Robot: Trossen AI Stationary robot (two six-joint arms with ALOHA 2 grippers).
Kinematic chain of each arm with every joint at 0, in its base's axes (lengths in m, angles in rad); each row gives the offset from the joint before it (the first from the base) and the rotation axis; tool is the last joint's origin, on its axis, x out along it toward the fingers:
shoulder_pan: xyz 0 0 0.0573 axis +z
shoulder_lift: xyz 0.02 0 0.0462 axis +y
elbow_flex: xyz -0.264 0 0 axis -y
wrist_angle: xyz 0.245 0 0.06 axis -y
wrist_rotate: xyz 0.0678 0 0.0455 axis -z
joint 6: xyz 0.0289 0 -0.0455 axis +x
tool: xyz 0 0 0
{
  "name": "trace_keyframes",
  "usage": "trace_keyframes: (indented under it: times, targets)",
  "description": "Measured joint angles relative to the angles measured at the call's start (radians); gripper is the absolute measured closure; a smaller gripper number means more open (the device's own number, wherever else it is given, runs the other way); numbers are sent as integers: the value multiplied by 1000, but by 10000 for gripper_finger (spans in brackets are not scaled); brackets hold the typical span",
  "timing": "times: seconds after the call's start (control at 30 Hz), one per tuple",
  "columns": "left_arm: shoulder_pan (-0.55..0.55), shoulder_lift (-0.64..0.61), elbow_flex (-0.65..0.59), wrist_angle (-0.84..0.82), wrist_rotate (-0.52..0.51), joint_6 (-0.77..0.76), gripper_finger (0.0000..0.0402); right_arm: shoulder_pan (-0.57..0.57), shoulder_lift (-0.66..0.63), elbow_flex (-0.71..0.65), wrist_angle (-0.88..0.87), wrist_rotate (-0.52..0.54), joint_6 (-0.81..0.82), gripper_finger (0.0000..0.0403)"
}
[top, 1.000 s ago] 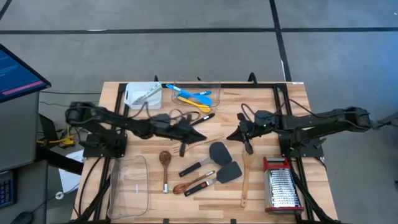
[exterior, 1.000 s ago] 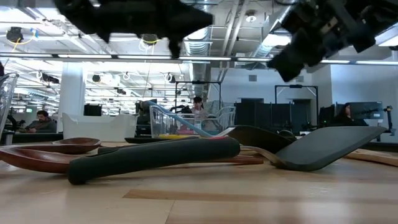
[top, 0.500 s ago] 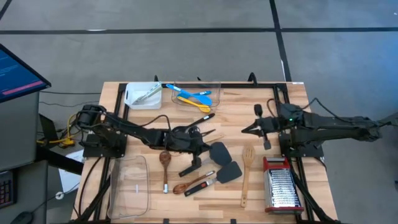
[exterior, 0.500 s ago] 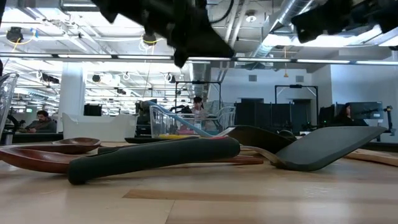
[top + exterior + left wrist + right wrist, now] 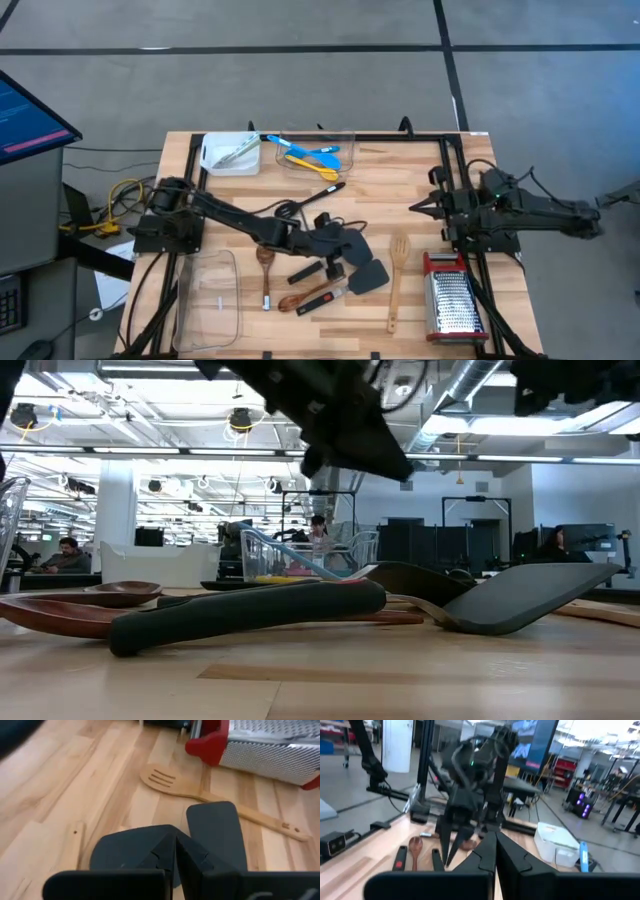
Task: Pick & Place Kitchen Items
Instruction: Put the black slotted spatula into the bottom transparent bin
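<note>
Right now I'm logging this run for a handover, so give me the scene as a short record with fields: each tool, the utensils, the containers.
left tool: shut, empty, above the two dark grey spatulas
right tool: shut, empty, drawn back to the table's right side
loose on table: wooden slotted spatula, wooden spoons, black-handled pieces
clear tub at back: holds blue and yellow spoons
clear tub at front left: looks empty
white tray: back left
box grater: front right

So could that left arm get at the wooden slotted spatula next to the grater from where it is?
Probably yes. The left gripper hangs shut over the dark grey spatulas, and the wooden slotted spatula lies just beyond, uncovered, with nothing between them.
</note>
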Motion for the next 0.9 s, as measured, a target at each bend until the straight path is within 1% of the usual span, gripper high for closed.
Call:
trace_keyframes:
  times: [0.1,0.2,0.37,0.47,0.6,0.77,0.9]
  targets:
    - [0,43,78,-82,1,-11,399,0,-50,-15,-49,0,0,403]
    - [3,52,140,-235,0,-66,399,-2,-86,-24,-39,0,-4,403]
    - [3,43,162,-424,9,-234,399,-2,-120,-25,-37,4,-3,403]
    - [5,50,163,-454,63,-309,399,-2,-124,-24,-34,9,1,403]
    - [18,79,161,-459,105,-313,399,-2,-122,-24,-35,13,1,403]
    - [17,83,161,-457,123,-289,391,-2,-122,-24,-36,12,1,403]
    - [16,83,161,-456,125,-287,369,-2,-122,-24,-36,12,1,403]
